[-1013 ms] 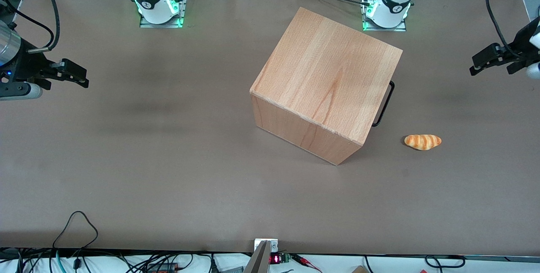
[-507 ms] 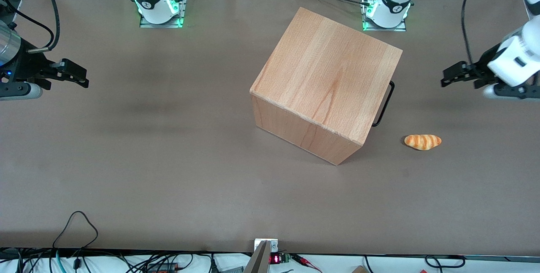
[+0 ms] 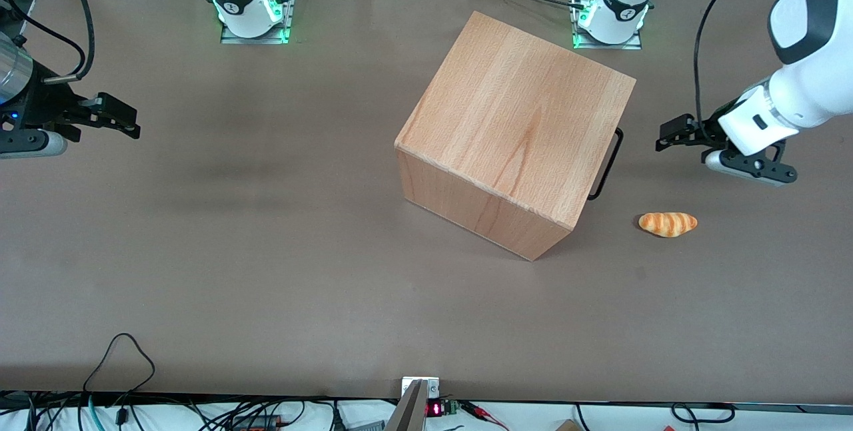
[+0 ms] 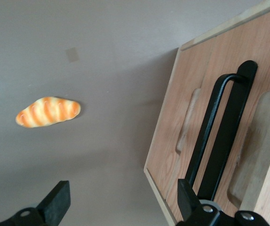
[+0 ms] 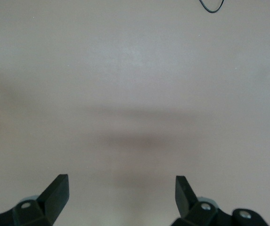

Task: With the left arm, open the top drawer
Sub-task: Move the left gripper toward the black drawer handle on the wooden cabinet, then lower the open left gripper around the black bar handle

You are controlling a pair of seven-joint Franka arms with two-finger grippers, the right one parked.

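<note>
We cannot read any words or labels on the things here. A small display (image 3: 434, 409) at the worktop's (image 3: 266, 251) near edge glows with red digits, but they are too tiny for us to read.

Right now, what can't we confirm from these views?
- Front view: top drawer front hidden by the cabinet; only the handle peeks out.
- Left wrist view: drawer panel cut off by the frame edge; lower front seen only at a slant.
- Gripper, open, short of the handle: gap unclear.
</note>
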